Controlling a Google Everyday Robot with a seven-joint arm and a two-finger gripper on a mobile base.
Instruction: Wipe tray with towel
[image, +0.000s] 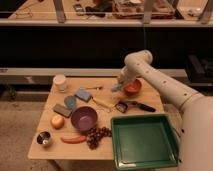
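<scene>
The gripper of the single white arm sits over the far right part of the wooden table, just left of the round orange bowl. Its jaws are together. A pale patch shows at the tip, and it cannot be told whether anything is caught between the jaws.

Whether the small, soft, pale blue-grey towel is held cannot be told. The patch at the tip is just left of the orange bowl, away from the flat blue rectangular sponge and the flat dark grey block.

The large, shallow, square green plastic tray rests at the near right corner of the table, near and slightly right of the gripper. Its floor is bare.

Judgement: it cannot be told whether the pick-up step is done. If the towel is caught, the jaws need to stay shut on it. The sponge and block are well clear of the gripper.
</scene>
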